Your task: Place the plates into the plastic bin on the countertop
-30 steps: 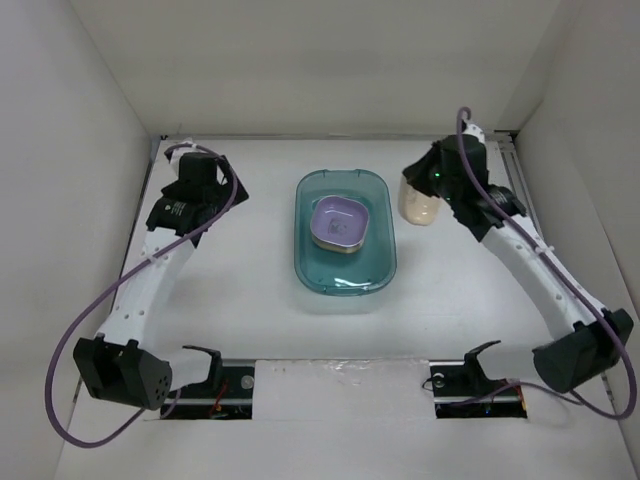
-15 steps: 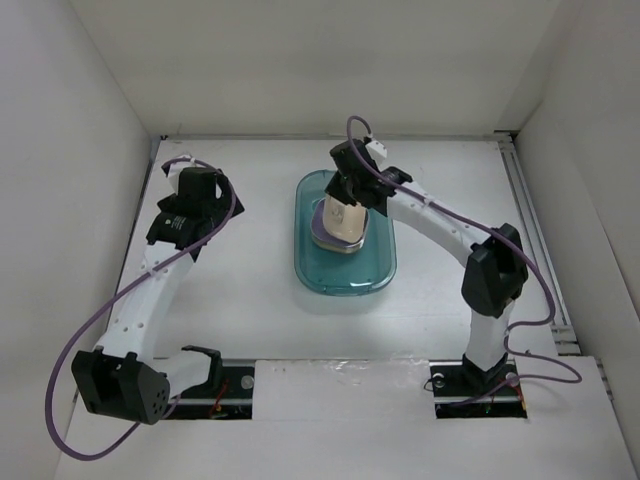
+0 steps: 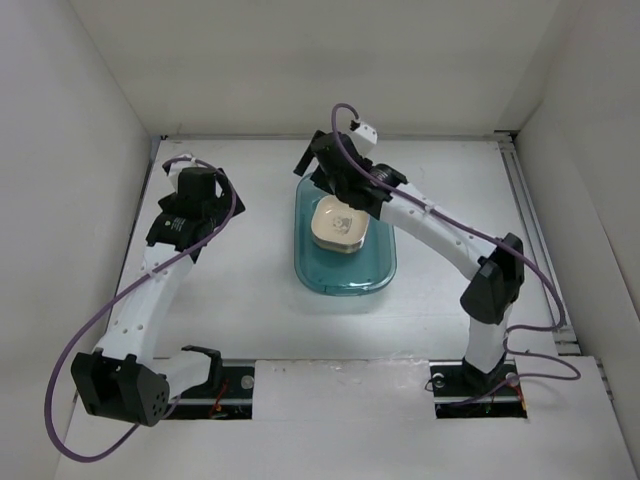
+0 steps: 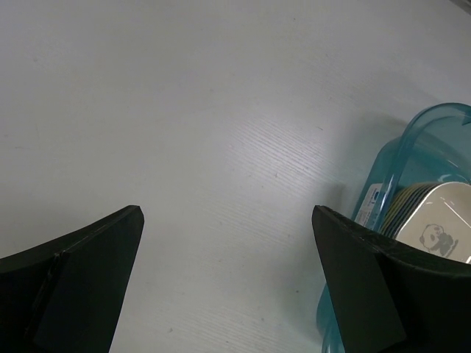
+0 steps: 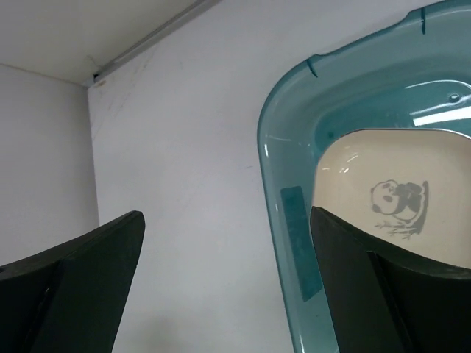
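Observation:
The teal plastic bin [image 3: 345, 270] sits mid-countertop [image 3: 250, 270] with a stack of plates in it. A cream plate [image 3: 338, 227] with a panda motif lies flat on top. In the right wrist view the cream plate [image 5: 383, 176] sits inside the bin's rim [image 5: 283, 220]. My right gripper [image 3: 313, 166] hovers open and empty over the bin's far left corner, and its view [image 5: 228, 287] shows bare counter between the jaws. My left gripper [image 3: 205, 176] stands open and empty left of the bin. Its view [image 4: 228, 279] catches the bin [image 4: 390, 165] and the plate stack [image 4: 434, 220] at the right.
White walls enclose the counter on three sides. A metal rail [image 3: 522, 190] runs along the right edge, another [image 5: 147, 40] along the back wall. The arm bases [image 3: 340, 380] stand at the near edge.
My right arm carried a cream plate from the far right of the counter to the bin, let it go on top of the purple plate, opened, and drew back to the bin's far left corner.

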You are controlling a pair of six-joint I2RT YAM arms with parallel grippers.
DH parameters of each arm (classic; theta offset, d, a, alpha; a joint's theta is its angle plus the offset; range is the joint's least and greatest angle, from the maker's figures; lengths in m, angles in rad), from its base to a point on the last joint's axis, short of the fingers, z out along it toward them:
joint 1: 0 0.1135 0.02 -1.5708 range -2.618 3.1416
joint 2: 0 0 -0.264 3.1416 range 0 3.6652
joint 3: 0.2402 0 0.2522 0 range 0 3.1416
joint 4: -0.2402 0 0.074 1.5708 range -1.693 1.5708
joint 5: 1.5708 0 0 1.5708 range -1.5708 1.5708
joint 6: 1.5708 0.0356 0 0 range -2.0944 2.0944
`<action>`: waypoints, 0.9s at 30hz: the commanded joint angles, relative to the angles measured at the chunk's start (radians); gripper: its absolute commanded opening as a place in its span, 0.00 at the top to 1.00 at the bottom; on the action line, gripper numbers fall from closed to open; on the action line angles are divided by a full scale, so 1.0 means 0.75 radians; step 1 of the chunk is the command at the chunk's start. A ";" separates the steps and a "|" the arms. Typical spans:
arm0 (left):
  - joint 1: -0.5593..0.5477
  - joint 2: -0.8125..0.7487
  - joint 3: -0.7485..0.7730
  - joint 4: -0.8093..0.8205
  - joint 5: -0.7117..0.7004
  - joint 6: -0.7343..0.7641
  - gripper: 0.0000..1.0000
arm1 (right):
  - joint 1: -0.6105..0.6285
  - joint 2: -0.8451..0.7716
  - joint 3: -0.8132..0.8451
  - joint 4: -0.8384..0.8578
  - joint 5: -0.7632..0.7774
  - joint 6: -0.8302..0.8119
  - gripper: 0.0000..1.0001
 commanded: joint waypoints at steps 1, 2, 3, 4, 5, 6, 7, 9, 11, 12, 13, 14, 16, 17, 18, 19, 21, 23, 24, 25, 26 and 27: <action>0.000 -0.041 -0.009 0.026 -0.022 0.006 0.00 | 0.065 -0.118 0.086 -0.030 0.182 -0.130 0.00; 0.000 -0.041 -0.009 0.012 -0.043 0.006 0.00 | 0.090 -0.152 0.064 -0.030 0.240 -0.177 0.00; 0.000 -0.041 -0.009 0.012 -0.043 0.006 0.00 | 0.102 -0.191 0.045 -0.030 0.275 -0.222 0.00; 0.000 -0.041 -0.009 0.012 -0.057 -0.006 0.00 | 0.115 -0.277 0.027 -0.030 0.310 -0.299 0.00; 0.000 -0.041 0.007 0.012 -0.057 -0.006 0.00 | 0.131 -0.324 0.000 -0.030 0.333 -0.363 0.00; 0.000 -0.041 0.023 -0.004 -0.057 -0.006 0.00 | 0.131 -0.373 -0.071 -0.012 0.347 -0.436 0.00; 0.000 -0.058 0.040 -0.004 -0.071 -0.018 0.00 | 0.131 -0.471 -0.102 -0.030 0.360 -0.528 0.00; 0.000 -0.084 0.066 -0.035 -0.072 -0.019 0.00 | 0.143 -0.563 -0.155 -0.067 0.360 -0.615 0.00; 0.000 -0.117 0.083 -0.049 -0.102 -0.031 0.00 | 0.143 -0.696 -0.229 -0.161 0.390 -0.674 0.00; 0.000 -0.155 0.083 -0.049 -0.131 -0.031 0.00 | 0.143 -0.737 -0.255 -0.182 0.403 -0.705 0.00; 0.000 -0.176 0.095 -0.049 -0.147 -0.031 0.00 | 0.143 -0.780 -0.312 -0.204 0.417 -0.725 0.00; 0.000 -0.199 0.095 -0.049 -0.165 -0.031 0.00 | 0.143 -0.864 -0.341 -0.241 0.417 -0.770 0.00; 0.000 -0.278 0.054 -0.049 -0.241 -0.031 0.00 | 0.143 -0.946 -0.390 -0.282 0.417 -0.807 0.00; 0.000 -0.311 0.032 -0.037 -0.259 -0.031 0.00 | 0.143 -0.985 -0.427 -0.308 0.417 -0.807 0.00; 0.000 -0.344 0.009 -0.019 -0.276 -0.031 0.00 | 0.143 -1.064 -0.442 -0.365 0.405 -0.825 0.00; 0.000 -0.413 -0.042 -0.019 -0.292 -0.043 0.00 | 0.143 -1.105 -0.456 -0.394 0.405 -0.826 0.00; 0.000 -0.491 -0.107 0.057 -0.280 -0.055 0.00 | 0.143 -1.242 -0.507 -0.455 0.405 -0.826 0.00; 0.000 -0.589 -0.156 0.102 -0.221 -0.037 0.00 | 0.143 -1.342 -0.562 -0.486 0.405 -0.826 0.00; 0.000 -0.610 -0.157 0.102 -0.221 -0.037 0.00 | 0.143 -1.394 -0.579 -0.499 0.405 -0.826 0.00; 0.000 -0.630 -0.157 0.102 -0.209 -0.037 0.00 | 0.143 -1.493 -0.597 -0.511 0.393 -0.826 0.00; 0.000 -0.661 -0.173 0.118 -0.209 -0.037 0.00 | 0.143 -1.541 -0.609 -0.531 0.392 -0.826 0.00; 0.000 -0.661 -0.185 0.118 -0.209 -0.037 0.00 | 0.143 -1.586 -0.636 -0.531 0.392 -0.826 0.00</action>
